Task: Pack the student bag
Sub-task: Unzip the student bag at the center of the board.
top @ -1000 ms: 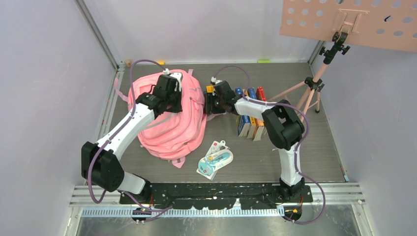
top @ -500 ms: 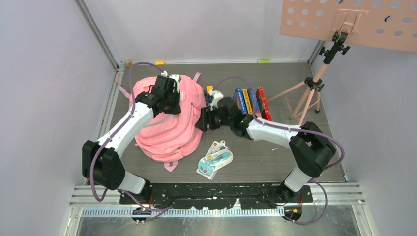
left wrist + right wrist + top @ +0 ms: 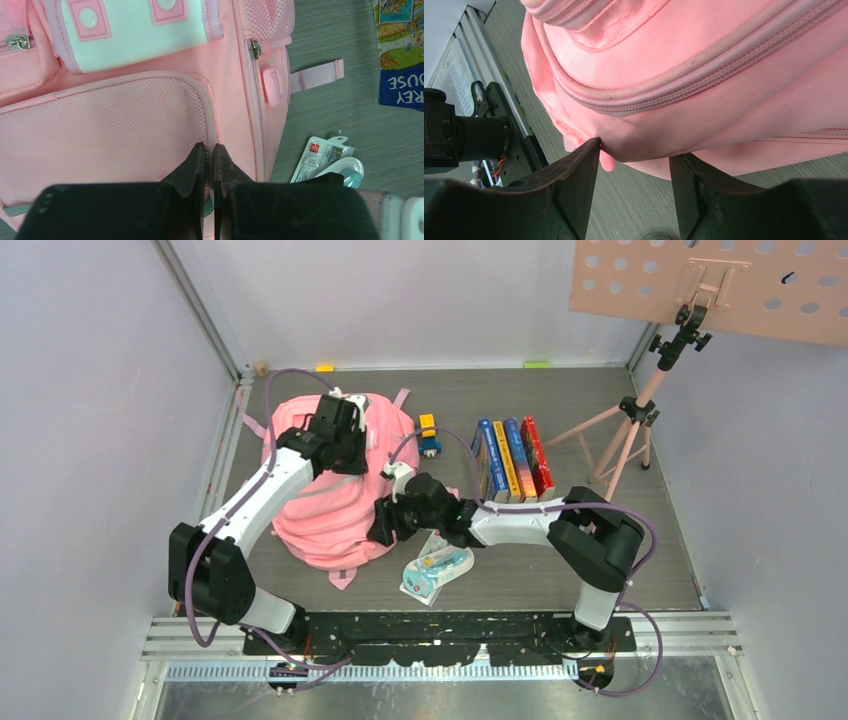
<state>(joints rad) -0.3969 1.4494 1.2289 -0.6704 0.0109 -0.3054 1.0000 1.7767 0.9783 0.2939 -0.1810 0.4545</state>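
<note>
From above: the pink bag [image 3: 320, 520] lies on the left half of the desk [image 3: 520, 580], with books [image 3: 512, 455] and a packet [image 3: 435, 568] to its right.

Left wrist view: the left end effector [image 3: 210, 150] has its fingers together, tips on the bag's mesh pocket edge.

Right wrist view: the right end effector [image 3: 634, 150] stands apart — a fold of the bag's edge bulges between its fingers.

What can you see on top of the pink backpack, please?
The left arm lies across the backpack, the shut left tool at the mesh pocket edge. Fabric beneath the arm is hidden.
</note>
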